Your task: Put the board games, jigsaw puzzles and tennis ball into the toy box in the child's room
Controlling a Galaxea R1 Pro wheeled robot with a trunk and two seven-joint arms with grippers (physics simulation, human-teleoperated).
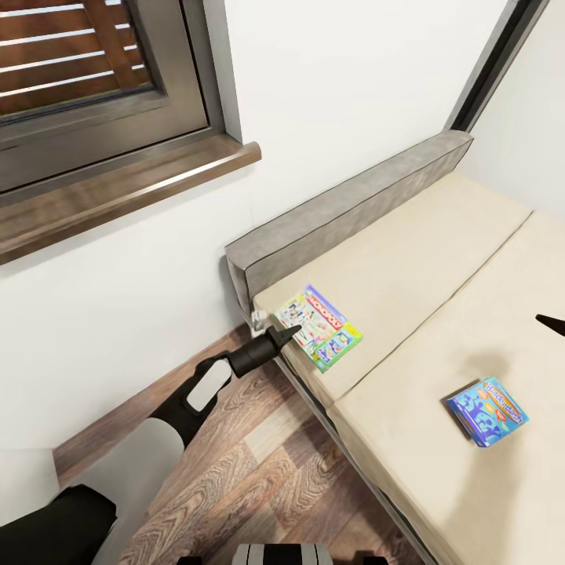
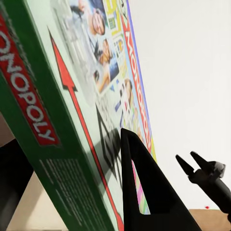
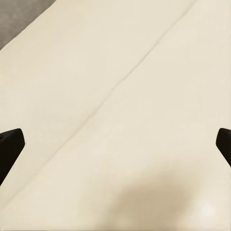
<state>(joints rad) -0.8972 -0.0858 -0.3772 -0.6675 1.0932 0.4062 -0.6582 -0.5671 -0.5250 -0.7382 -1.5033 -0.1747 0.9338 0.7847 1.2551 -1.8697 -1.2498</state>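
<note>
Here, at the left, the Monopoly board game point(image 1: 318, 326) is touched at its near-left corner by the left gripper point(image 1: 287, 333), fingers still open, on the bed's point(image 1: 439, 259) near-left edge. Further right, the blue board game point(image 1: 487, 410) lies untouched on the bed. At the far right, the right gripper's point(image 3: 115, 144) fingers are spread wide and empty. By this showing, little of the task seems done.

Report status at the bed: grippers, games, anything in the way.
Left gripper at the Monopoly box corner, fingers still open at its edge. Right gripper open over bare mattress. Blue game box lies untouched. Nothing in the way.
</note>
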